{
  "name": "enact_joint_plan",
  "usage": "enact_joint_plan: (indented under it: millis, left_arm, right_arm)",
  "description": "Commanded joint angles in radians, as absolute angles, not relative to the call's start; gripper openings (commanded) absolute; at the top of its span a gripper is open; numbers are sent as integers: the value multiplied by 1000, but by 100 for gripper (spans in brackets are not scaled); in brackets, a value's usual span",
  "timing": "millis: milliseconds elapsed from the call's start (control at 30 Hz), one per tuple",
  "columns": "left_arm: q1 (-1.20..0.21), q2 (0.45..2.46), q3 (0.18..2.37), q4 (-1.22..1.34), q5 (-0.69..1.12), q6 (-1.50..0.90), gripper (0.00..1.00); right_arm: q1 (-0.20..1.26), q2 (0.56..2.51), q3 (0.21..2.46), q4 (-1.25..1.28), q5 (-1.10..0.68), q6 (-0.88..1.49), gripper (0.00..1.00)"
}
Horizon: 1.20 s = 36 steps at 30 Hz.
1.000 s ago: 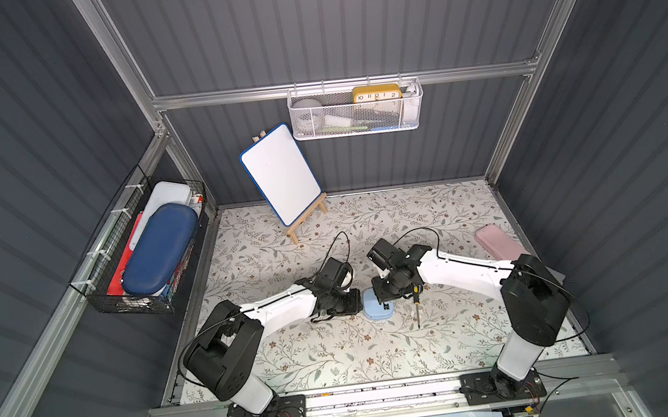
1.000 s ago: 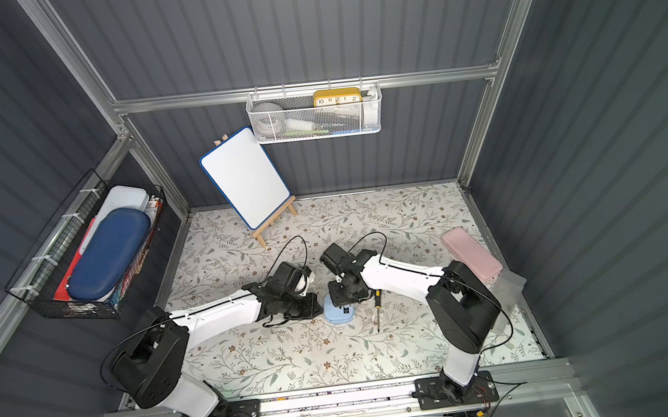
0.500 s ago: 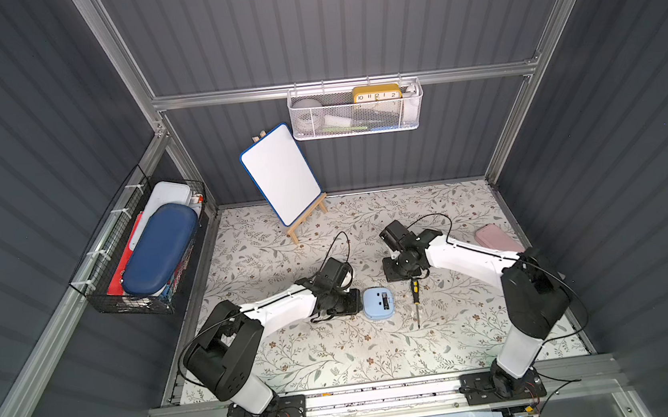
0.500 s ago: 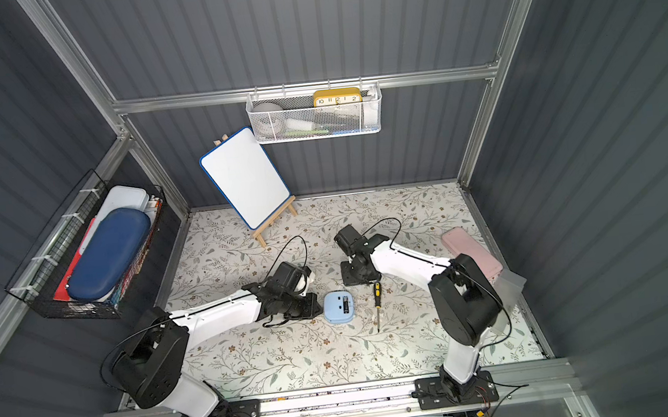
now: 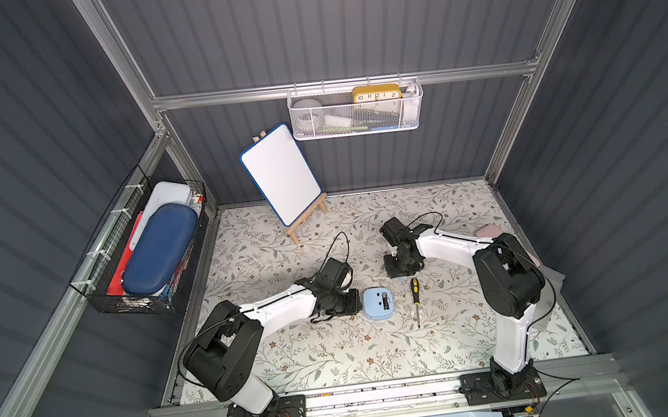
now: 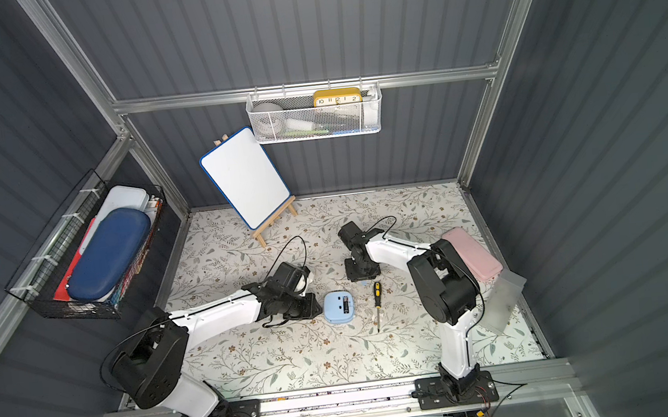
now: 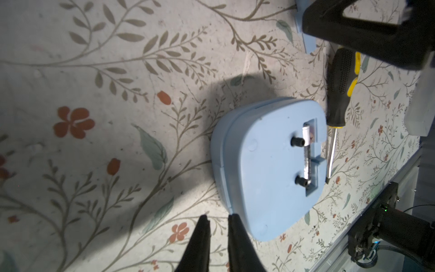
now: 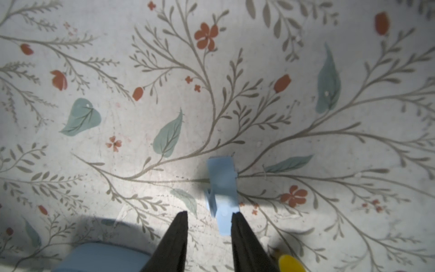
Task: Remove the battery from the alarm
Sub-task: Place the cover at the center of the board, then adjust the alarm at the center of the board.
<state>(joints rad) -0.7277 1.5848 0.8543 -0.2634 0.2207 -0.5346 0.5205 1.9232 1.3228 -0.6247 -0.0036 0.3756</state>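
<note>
Battery [image 7: 378, 154] sits in the open slot on the back of the alarm [image 7: 266, 169], which lies face-down on the table [image 5: 296, 359]. Left end effector [image 7: 218, 216] is just left of it, slightly spread and empty. Farther back, right end effector [image 8: 209, 212] is spread, with the loose cover [image 8: 222, 179] lying at its tips. So cover's off, and pulling the battery is what's left.

Shows the alarm [image 5: 375, 312] face-down on the floral table [image 5: 296, 359], the battery [image 5: 385, 300] dark in its open back. Places the left hand [image 5: 356, 301] just at the alarm's 9 o'clock and a screwdriver [image 5: 415, 293] near at 3 o'clock. Sets the right hand [image 5: 403, 270] apart at 1 o'clock, pointed down.
</note>
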Motion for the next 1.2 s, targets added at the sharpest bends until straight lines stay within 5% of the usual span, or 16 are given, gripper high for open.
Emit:
enact_joint_plan:
  millis: [0,100,133,633,1167]
  left_arm:
    - [-731,1501,858,-308,171,-523,22]
    - [-753,1469,802,-293,267,-548,1]
    - [-772,1459,776,-278,292,-574,0]
    - [-866,1599,689,72,395,-826,0]
    - [-884,1672,775,-75,187,-916,0]
  right_arm:
    - [516,1839,1309,-600,-11,372,34]
    - [516,1871,1357,-612,-81,348,4]
    - [519,1897,1382,-623,-110,341,0]
    - [572,1985,1375,-651,-290,321,0]
    - [636,1884,1214,-672,-207,372,0]
